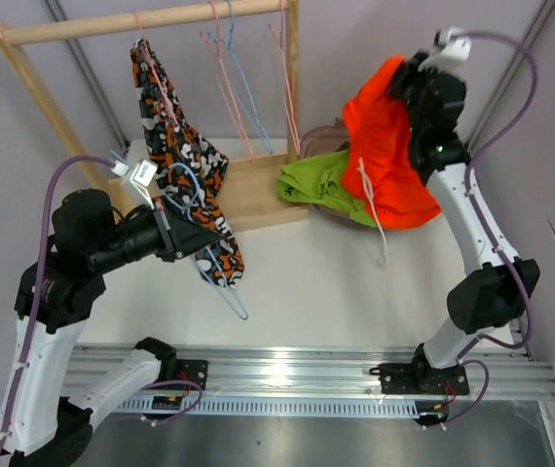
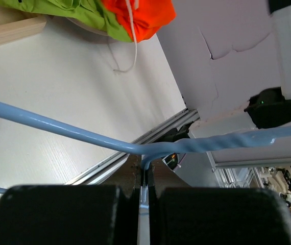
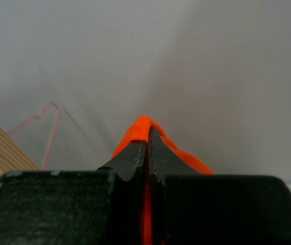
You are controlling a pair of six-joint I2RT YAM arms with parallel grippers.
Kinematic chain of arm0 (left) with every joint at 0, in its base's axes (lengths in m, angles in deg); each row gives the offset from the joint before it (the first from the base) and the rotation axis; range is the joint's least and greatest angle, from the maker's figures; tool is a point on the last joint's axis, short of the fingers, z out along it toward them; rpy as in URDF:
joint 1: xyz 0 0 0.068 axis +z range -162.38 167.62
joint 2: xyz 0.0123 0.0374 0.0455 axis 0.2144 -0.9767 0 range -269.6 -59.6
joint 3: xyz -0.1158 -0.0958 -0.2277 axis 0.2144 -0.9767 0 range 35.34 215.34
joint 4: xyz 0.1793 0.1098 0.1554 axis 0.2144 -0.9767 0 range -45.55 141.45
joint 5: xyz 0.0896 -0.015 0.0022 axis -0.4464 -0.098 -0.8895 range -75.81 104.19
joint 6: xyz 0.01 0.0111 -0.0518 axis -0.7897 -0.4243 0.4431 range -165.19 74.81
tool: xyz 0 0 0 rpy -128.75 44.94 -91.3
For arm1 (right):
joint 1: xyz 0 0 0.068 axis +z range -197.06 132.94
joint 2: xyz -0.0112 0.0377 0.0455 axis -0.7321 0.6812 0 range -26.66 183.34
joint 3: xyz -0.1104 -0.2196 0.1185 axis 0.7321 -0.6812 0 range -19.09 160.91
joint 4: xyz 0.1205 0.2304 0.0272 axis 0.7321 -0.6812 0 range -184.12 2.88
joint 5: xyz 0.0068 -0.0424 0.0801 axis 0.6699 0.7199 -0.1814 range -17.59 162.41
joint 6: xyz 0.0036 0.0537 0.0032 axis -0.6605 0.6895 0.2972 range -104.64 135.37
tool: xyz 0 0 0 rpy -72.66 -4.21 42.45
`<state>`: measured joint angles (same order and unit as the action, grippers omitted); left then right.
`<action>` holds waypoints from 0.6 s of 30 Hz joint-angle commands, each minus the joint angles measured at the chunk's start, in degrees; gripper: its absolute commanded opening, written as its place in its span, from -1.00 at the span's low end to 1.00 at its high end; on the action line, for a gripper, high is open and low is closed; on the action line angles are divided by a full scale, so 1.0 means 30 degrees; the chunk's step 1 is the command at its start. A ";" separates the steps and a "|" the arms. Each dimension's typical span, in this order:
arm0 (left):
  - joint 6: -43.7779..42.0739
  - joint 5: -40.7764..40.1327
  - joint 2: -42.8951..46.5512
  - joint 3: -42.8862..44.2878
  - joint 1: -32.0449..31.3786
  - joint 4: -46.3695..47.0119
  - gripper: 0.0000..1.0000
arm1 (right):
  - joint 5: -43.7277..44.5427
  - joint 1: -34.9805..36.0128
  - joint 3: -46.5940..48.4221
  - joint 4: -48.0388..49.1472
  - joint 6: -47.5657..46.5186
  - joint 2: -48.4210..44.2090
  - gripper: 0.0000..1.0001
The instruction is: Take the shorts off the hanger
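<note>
Crumpled bright orange shorts (image 1: 387, 161), drawstring (image 1: 373, 204) dangling, hung at two o'clock, pinched in the right gripper (image 3: 147, 139); left gripper (image 2: 144, 171) clamped a blue hanger (image 2: 58, 126).

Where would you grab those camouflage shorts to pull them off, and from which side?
Probably the loose lower hem, from the near side: the camo shorts hang long from the rail, the wooden base stands behind them, and the hem dangles clear at the bottom.

The right fingers (image 3: 130, 158) pinch only a small part of the orange shorts (image 3: 144, 125). A brownish container (image 1: 322, 136) lies mostly behind the lime green shorts (image 1: 318, 183). The blue hanger (image 2: 58, 126) runs off both sides.
</note>
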<state>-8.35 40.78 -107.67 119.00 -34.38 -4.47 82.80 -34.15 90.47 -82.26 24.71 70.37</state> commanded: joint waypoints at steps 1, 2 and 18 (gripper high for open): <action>-0.0415 0.0453 -0.0527 0.0354 -0.0079 0.1618 -1.00 | -0.0301 -0.0025 -0.6549 0.3210 0.2916 -0.1873 -1.00; -0.0328 0.0569 -0.0586 0.0414 -0.0079 0.1706 -1.00 | -0.0155 0.0004 -0.7796 0.3590 0.3704 -0.2050 -1.00; -0.0034 0.0219 -0.0557 0.0971 -0.0079 0.2028 -1.00 | 0.0812 0.1086 -1.2759 0.0433 0.2865 -0.7348 0.99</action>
<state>-8.20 41.35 -109.44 119.59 -34.38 -1.54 82.73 -32.47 49.95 -80.81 35.68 56.65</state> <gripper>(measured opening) 0.028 0.993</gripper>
